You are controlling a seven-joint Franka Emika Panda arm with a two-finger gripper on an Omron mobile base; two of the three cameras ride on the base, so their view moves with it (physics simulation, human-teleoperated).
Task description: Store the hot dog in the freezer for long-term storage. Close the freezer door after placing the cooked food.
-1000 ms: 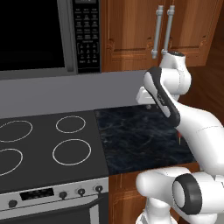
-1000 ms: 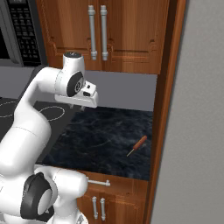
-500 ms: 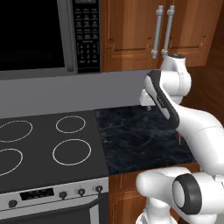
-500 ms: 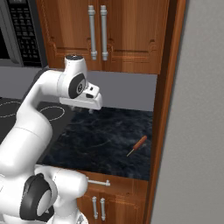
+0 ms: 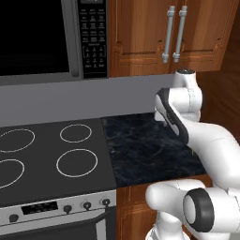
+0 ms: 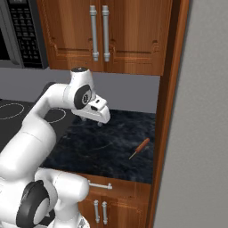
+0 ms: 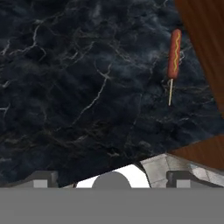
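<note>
The hot dog (image 6: 142, 146) lies on its stick near the right edge of the dark marble counter (image 6: 98, 147), just beside the wooden side panel (image 6: 165, 116). The gripper (image 6: 99, 119) hovers above the counter's middle, jaws spread wide and empty. To grasp well, I'd move right, descend, and straddle the sausage across its width.

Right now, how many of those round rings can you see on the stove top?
4. On the stove top: back left ring, back right ring, front right ring, front left ring, cut off by the picture's edge. More may lie beyond it.
</note>
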